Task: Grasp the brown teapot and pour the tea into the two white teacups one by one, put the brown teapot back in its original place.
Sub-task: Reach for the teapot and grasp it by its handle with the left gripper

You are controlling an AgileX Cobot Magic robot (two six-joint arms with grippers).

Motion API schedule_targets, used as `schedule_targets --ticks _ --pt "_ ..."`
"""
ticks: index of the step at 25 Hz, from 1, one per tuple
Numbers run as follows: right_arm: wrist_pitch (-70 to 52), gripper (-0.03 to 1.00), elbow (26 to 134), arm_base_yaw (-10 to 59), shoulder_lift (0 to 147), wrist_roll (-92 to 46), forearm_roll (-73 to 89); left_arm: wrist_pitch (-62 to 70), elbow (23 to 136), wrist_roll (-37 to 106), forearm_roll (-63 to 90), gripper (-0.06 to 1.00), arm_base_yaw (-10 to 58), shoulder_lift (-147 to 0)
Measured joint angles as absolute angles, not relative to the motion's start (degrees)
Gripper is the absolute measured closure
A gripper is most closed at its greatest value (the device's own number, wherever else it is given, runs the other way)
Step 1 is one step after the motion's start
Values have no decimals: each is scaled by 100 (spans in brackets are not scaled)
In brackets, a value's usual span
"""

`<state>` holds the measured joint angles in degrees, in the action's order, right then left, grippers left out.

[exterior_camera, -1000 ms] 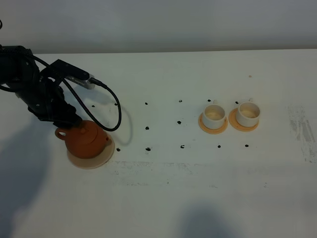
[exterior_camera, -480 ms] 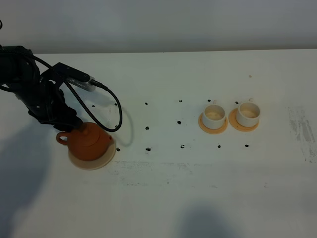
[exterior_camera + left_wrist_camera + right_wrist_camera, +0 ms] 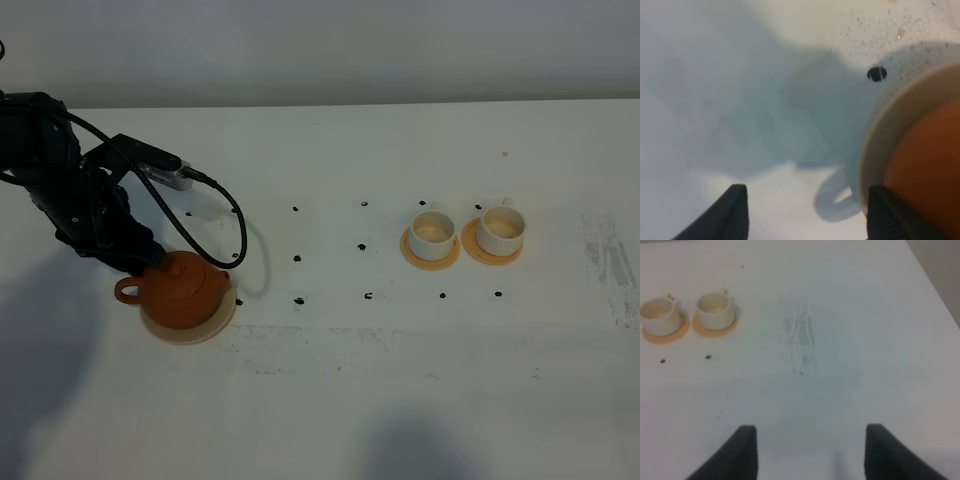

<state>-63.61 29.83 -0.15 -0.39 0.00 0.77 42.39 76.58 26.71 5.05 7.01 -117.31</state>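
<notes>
Brown teapot point(image 3: 182, 291): upright on the beige coaster point(image 3: 168, 333), left side of the table point(image 3: 330, 400), handle pointing left.
Left gripper point(image 3: 805, 212): just far-left of the teapot, fingers spread, gripping nothing.
White teacups point(image 3: 432, 229) point(image 3: 500, 229): side by side on saucers point(image 3: 431, 260), well right.
Right gripper point(image 3: 807, 452): fingers spread over bare table.

Legible text, labels, brands, numbers: none that I can read in any of my views. The brown teapot point(image 3: 182, 290), the two white teacups point(image 3: 433, 229) and the surface point(image 3: 350, 400) show no writing I can make out. The small black marks point(image 3: 297, 258) on the surface are plain dots.
</notes>
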Motion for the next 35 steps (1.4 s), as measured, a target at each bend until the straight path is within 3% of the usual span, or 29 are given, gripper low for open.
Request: schedule_targets --ticks 35 --pt "-6361 51 2983 -15 -39 0 77 4624 7649 2291 516 44 601 -11723"
